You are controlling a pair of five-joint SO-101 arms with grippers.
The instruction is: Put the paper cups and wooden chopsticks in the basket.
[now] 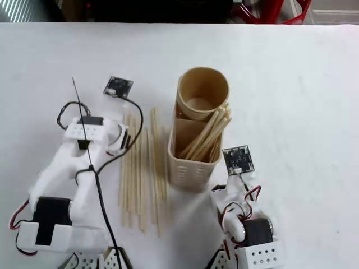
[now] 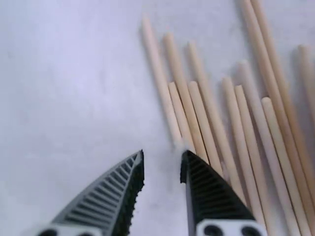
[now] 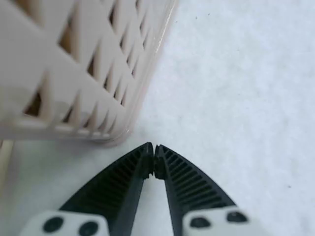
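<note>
In the high view we see the basket (image 1: 193, 162) just right of the frame's centre on the white surface (image 1: 303, 101). Paper cups (image 1: 202, 92) are nested in its upper compartment, and a bundle of chopsticks (image 1: 208, 134) leans slantwise in its lower one. More loose chopsticks (image 1: 140, 174) lie side by side on the surface just left of the basket. They sit between it and the left arm (image 1: 78, 168), which takes up the lower left. The right arm (image 1: 247, 224) sits at the lower right, just below the basket.

The left wrist view gives us what the overhead cannot. The left claw (image 2: 162, 164) is parted a little with nothing between its jaws, and one tip is at the ends of the nearest loose sticks.

In the right wrist view the right claw (image 3: 154, 161) is closed tip to tip and empty. It is low over the surface, just beside a corner of the basket's lattice wall.
</note>
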